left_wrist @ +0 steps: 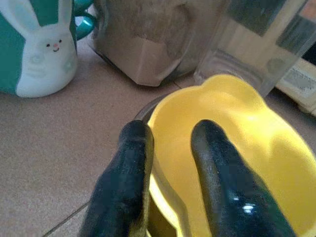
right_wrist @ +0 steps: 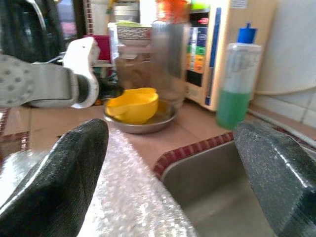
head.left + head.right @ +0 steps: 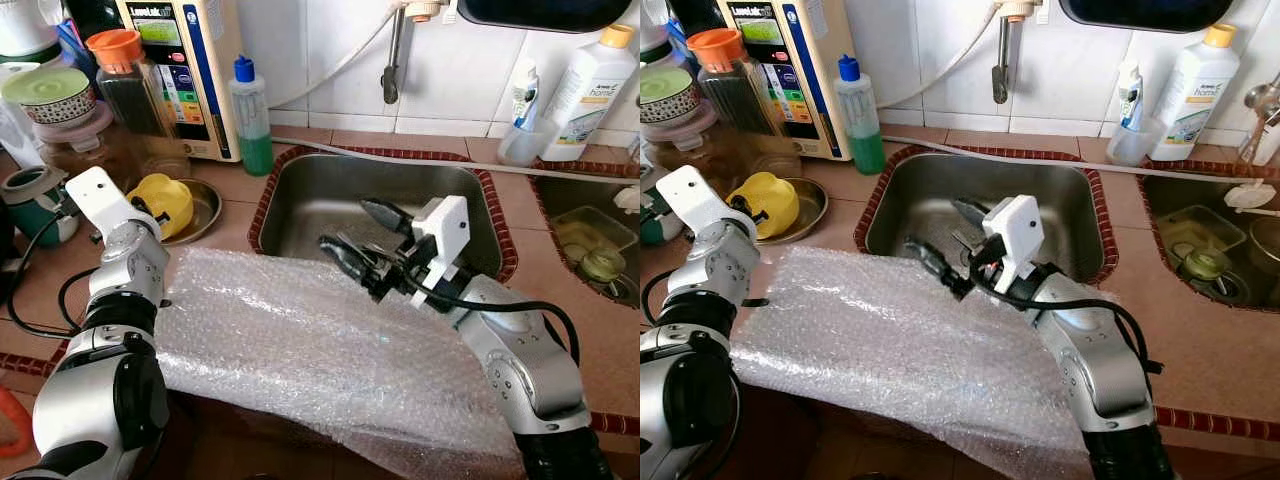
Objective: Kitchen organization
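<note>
Reaching ahead of the left arm, the left gripper [image 1: 168,173] has its two fingers slightly apart, straddling the rim of the yellow bowl [image 3: 168,203]: one finger outside, one inside. Contact not certain; not clamped as far as I can tell. Bowl sits in a steel dish [image 3: 205,210], just beyond the fingertips.

Right gripper [image 3: 368,238] hangs spread wide, holding nothing, over the near edge of the sink [image 3: 330,190]. Bubble wrap [image 3: 300,350] lies beneath and behind it, draped across the counter [image 3: 560,290] front and under both forearms.

Progress, judged: early. Nothing lifted; wrap loose, bowl unmoved, clutter unsorted.

Surface: brown tile counter with red trim, white tiled wall. Beyond the left gripper: jars [image 3: 125,85], a bunny mug [image 1: 37,49], a green soap bottle [image 3: 250,115]. Past the right gripper: tap [image 3: 395,50], white bottle [image 3: 590,90], second basin [image 3: 590,240].
</note>
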Available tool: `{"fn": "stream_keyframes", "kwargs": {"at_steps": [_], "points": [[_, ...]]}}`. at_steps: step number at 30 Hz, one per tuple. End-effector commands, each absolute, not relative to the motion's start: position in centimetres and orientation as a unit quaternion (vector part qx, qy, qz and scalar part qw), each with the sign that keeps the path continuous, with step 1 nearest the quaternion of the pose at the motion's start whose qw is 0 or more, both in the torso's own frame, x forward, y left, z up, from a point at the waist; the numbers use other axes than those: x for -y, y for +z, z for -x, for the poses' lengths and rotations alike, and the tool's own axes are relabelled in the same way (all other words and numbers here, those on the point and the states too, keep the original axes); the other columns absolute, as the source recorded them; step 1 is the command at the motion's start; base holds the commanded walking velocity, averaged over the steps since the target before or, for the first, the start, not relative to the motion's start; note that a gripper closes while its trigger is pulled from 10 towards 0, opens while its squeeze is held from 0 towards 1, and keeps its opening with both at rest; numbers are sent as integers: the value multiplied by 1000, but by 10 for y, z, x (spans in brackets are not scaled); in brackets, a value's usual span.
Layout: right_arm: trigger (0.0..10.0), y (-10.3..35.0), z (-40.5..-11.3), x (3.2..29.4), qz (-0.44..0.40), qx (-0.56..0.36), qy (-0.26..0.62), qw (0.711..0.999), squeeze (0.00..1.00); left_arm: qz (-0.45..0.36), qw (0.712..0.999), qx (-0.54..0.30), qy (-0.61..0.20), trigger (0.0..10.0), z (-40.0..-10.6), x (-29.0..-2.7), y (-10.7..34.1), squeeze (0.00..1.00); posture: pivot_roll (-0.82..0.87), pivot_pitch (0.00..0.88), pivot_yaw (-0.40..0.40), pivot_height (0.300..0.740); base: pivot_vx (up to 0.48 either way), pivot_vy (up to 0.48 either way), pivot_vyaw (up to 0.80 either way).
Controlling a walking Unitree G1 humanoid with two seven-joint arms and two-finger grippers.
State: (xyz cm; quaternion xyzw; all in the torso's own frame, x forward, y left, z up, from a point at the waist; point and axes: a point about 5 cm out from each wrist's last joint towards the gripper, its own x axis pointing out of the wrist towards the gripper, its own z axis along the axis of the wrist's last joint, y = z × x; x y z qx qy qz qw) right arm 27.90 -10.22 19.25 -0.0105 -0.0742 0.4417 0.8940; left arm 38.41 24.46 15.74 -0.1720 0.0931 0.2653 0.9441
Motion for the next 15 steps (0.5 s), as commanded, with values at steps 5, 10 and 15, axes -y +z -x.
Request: {"fn": "stream_keyframes", "kwargs": {"at_steps": [5, 10, 15], "points": [[10000, 195, -273, 100, 17, 69, 465, 883, 0, 166, 943, -144, 252, 10000, -383, -238, 146, 0, 57, 3, 84, 740, 0, 0, 0], [10000, 195, -273, 100, 22, 67, 468, 881, 0, 172, 938, -153, 259, 0, -382, -239, 143, 0, 57, 0, 84, 740, 0, 0, 0], [10000, 194, -274, 99, 25, 66, 468, 881, 0, 178, 937, -160, 256, 0, -381, -238, 142, 0, 57, 0, 86, 740, 0, 0, 0]]}}
